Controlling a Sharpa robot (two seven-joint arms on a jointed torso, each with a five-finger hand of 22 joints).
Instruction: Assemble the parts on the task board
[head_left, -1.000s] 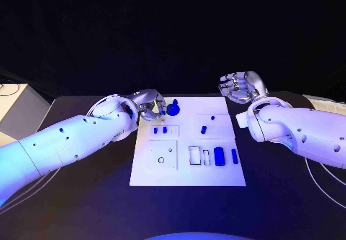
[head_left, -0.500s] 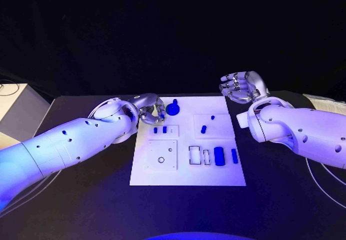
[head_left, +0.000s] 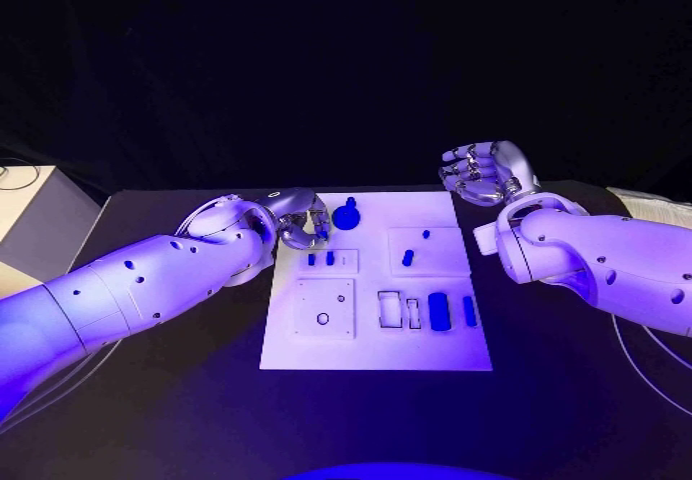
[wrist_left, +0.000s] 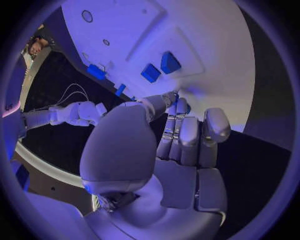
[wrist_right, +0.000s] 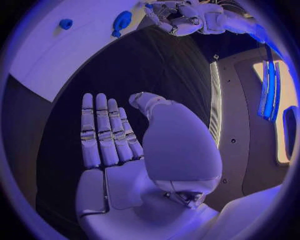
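Note:
The white task board (head_left: 433, 345) lies mid-table. A blue knob-shaped part (head_left: 346, 212) stands near its far edge, left of centre. Two blue pegs (head_left: 320, 260) stand in a small block, and two long blue parts (head_left: 438, 311) lie at the near right. My left hand (head_left: 300, 218) is at the board's left edge beside the knob, thumb bent toward its curled fingers (wrist_left: 181, 135). Slivers of blue show at their tips, and a grip is not clear. My right hand (head_left: 488, 172) hovers past the board's far right corner with nearly straight fingers (wrist_right: 103, 130) holding nothing.
A pale box (head_left: 29, 215) stands off the table's left side and some paper (head_left: 656, 203) lies at the far right. Square and slotted recesses (head_left: 325, 310) sit in the board's near half. Black table surrounds the board.
My left hand has moved slightly down and nearer, toward the small block; the blue knob stays where it was. The right hand has not moved.

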